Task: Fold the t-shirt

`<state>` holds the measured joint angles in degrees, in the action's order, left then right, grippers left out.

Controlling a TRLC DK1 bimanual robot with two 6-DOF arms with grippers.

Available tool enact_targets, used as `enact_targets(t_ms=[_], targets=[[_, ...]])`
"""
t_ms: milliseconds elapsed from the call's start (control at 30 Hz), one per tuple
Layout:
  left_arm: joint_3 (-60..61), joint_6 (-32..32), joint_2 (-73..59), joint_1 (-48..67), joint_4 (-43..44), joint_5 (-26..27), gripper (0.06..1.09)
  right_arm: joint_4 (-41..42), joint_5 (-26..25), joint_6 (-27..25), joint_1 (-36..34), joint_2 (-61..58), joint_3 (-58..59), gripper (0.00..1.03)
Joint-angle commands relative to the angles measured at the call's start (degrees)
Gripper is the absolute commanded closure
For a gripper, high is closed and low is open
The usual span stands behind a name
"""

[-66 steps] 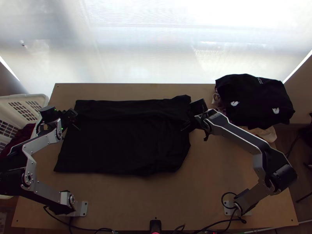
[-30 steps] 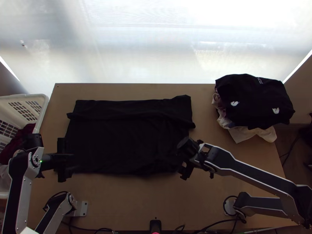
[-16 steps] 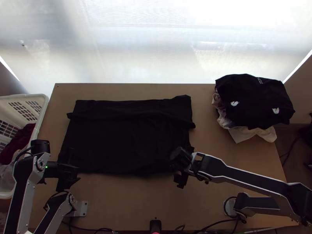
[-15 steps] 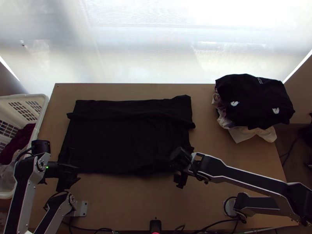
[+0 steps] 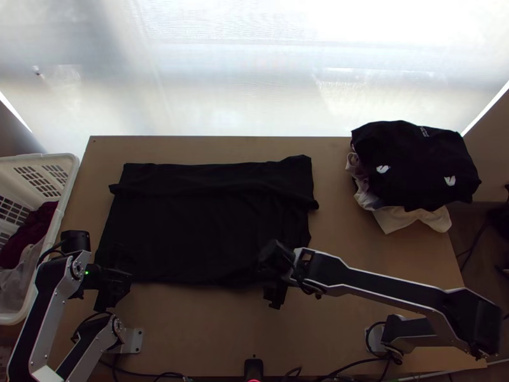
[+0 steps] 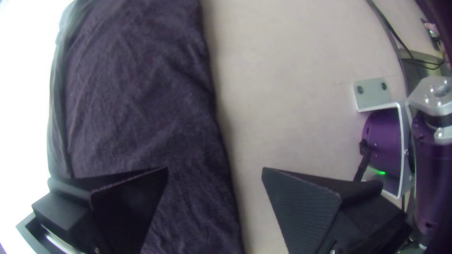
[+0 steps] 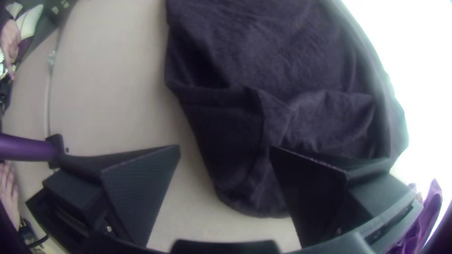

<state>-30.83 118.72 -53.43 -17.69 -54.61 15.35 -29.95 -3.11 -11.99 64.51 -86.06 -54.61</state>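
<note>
White basket, left: dark red cloth, pale cloth. Light wooden tabletop, bright beyond: black t-shirt left of centre, flat, folded band along far side; clothes pile, far right corner. Left end effector, right end effector: both released, at near edge of shirt; right one further left than before.

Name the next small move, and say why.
Probably lower the left gripper and right gripper and close both on the shirt at its near edge: each is open, with one finger over cloth and the other over bare table.
</note>
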Motion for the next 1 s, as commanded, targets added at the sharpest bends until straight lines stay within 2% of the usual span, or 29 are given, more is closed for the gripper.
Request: enact_targets(t_ms=[0,300,500,567,700,900,967], targets=[[0.95,-0.50,-1.41,0.03,3.90,-0.50,0.12,2.01,1.62,0.47,0.26,-4.73,-1.82,0.15],[1.83,-2.17,-2.82,0.82,7.41,-0.41,0.12,8.07,0.04,0.12,-0.17,-7.81,-1.64,0.17],[2.88,-2.26,-2.82,1.08,9.87,-0.15,0.21,10.36,-1.02,0.04,-0.53,-7.89,-0.23,0.57],[3.14,-2.70,-2.82,1.52,10.14,0.03,0.23,10.71,-1.02,0.12,-0.53,-7.63,0.29,0.68],[3.06,-3.32,-2.64,1.96,10.31,0.20,0.44,11.23,-1.02,0.47,-0.53,-6.40,1.44,0.80],[3.93,-3.32,-2.91,1.96,10.31,0.29,0.86,11.59,-0.93,0.91,-0.53,-5.17,3.11,0.92],[4.11,-2.88,-2.91,2.14,9.79,0.20,1.01,12.20,-0.93,0.91,-0.53,-4.99,3.63,1.00]])
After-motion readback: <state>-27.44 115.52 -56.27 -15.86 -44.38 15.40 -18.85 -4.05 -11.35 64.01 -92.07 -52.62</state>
